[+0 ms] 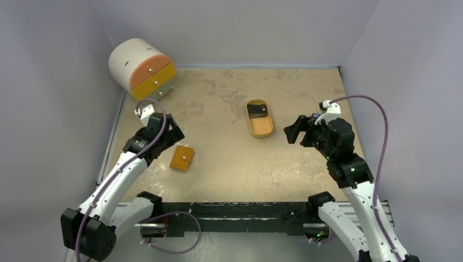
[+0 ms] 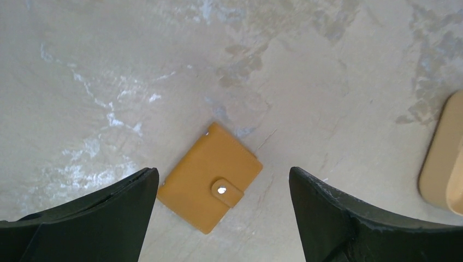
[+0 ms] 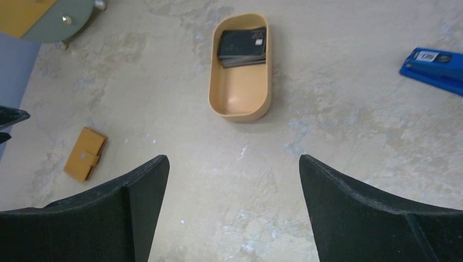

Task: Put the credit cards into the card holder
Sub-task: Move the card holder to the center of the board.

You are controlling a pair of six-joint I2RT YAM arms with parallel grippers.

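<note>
The card holder [image 1: 182, 158] is a folded orange-tan wallet, snapped shut, flat on the table at the left. It also shows in the left wrist view [image 2: 210, 177] and the right wrist view [image 3: 84, 154]. The dark credit cards [image 1: 257, 111] lie stacked in the far end of an orange oval tray [image 1: 261, 129], as the right wrist view shows [image 3: 242, 46]. My left gripper [image 1: 173, 132] is open and empty, just above and behind the wallet [image 2: 224, 180]. My right gripper [image 1: 294, 131] is open and empty, right of the tray [image 3: 233, 169].
A white round drawer box with orange and yellow fronts [image 1: 141, 66] stands at the back left. A blue-and-black gadget [image 3: 434, 68] lies on the table in the right wrist view. The tray's edge [image 2: 443, 158] shows at the right of the left wrist view.
</note>
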